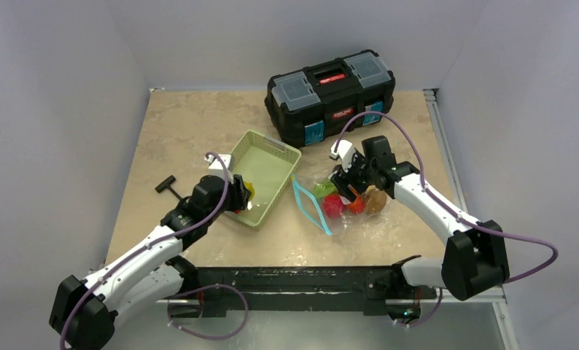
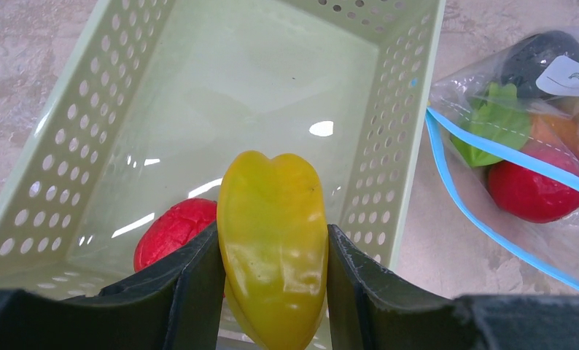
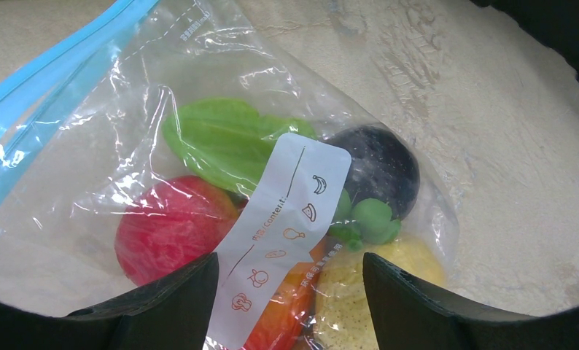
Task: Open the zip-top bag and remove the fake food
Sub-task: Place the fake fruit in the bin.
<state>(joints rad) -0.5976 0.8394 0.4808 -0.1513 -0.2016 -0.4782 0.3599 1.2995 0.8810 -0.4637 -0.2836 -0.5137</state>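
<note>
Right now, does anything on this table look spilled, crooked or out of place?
Nothing is spilled or broken. The green basket sits at a slant, and a small black T-shaped tool lies alone left of it, far from the black toolbox.

Lighting: bright, even, from overhead; walls (image 1: pixel 53 109) take a cool violet cast.
Shadows: soft and short, under the toolbox (image 1: pixel 330 95) and the arms.
Glare: white patches on the basket (image 2: pixel 389 168) floor, sheen on the pepper (image 2: pixel 272 240), crinkle highlights across the bag (image 3: pixel 126 109), gloss along the near table (image 1: pixel 184 124).
Focus: top view sharp; wrist views clear mid-frame, softer at the bottom edge.
Distortion: mild wide-angle bowing in wrist views.
</note>
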